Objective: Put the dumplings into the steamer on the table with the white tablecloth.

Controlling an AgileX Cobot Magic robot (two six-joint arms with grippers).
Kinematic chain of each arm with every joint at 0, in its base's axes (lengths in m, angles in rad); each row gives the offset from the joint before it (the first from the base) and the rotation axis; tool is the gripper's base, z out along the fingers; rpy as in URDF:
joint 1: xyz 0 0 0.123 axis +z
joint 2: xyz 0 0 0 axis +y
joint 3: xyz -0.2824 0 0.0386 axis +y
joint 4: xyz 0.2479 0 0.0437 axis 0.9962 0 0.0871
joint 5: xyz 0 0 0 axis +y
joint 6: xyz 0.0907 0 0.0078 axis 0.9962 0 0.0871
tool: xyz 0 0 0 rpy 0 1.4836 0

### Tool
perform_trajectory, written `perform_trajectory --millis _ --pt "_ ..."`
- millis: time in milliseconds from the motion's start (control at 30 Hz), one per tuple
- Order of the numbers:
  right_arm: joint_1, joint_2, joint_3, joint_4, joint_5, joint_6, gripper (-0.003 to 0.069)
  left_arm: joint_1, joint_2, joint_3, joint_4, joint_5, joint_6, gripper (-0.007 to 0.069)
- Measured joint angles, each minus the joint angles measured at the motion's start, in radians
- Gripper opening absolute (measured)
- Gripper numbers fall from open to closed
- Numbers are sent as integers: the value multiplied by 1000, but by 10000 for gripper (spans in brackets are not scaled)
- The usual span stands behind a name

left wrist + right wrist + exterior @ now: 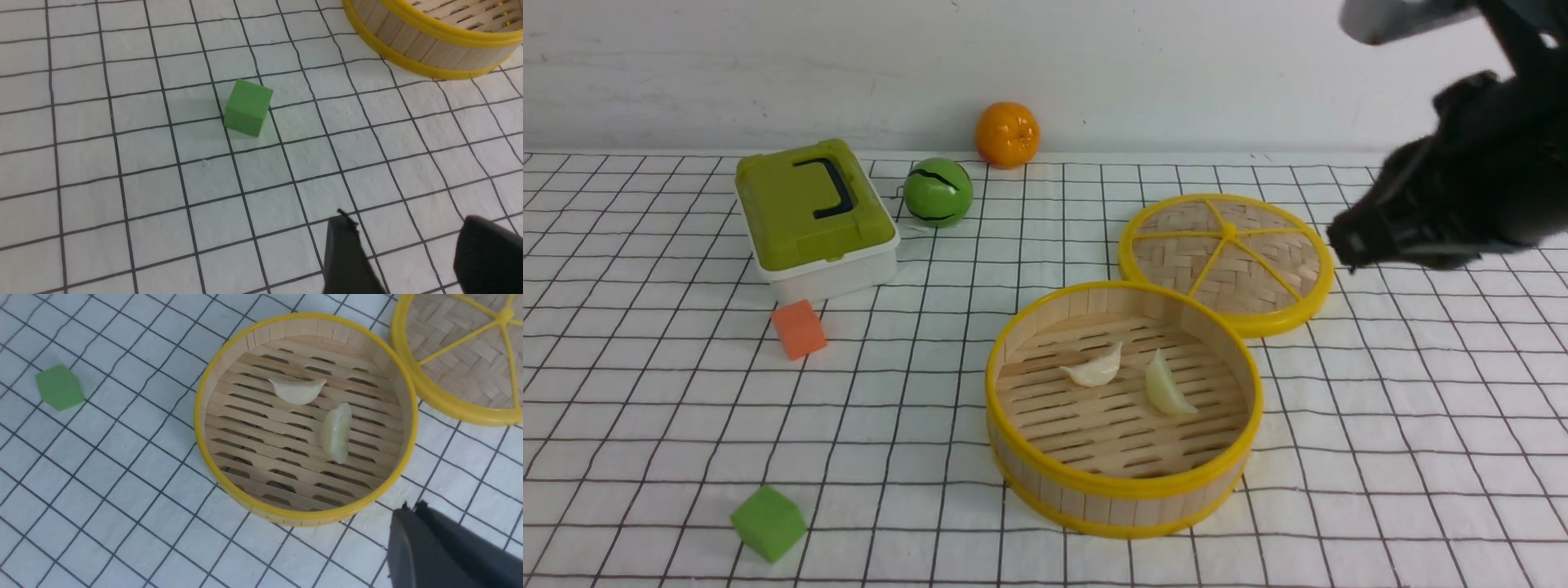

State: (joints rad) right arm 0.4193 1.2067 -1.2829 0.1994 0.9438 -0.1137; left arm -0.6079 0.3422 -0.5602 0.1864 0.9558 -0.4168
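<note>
Two cream-white dumplings lie on the slatted floor of the round bamboo steamer [1123,490]: one [1094,369] toward its left, the other [1166,385] beside it on the right. The right wrist view shows the same pair [297,391] [337,433] inside the steamer [212,416]. My right gripper [412,508] is shut and empty, its jaws pressed together; it hangs high at the right [1356,237], beyond the lid. My left gripper [402,226] is open over the white tablecloth [122,183], nothing between its fingers, well away from the steamer.
The flat woven lid [1227,260] with yellow spokes lies on the table by the steamer's far right side. A green cube [768,523] sits front left, an orange cube [799,328] further back, a green-lidded box [813,216], a green ball [938,192] and an orange [1007,133] behind.
</note>
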Motion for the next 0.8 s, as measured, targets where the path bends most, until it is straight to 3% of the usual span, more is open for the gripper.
perform_trajectory --millis 233,567,800 --pt "0 -219 191 -1 -98 0 -22 0 0 0 0 0 0 362" --pt "0 -364 264 -3 19 0 -18 0 0 0 0 0 0 362" --pt "0 -366 264 -82 33 0 -20 0 0 0 0 0 0 362"
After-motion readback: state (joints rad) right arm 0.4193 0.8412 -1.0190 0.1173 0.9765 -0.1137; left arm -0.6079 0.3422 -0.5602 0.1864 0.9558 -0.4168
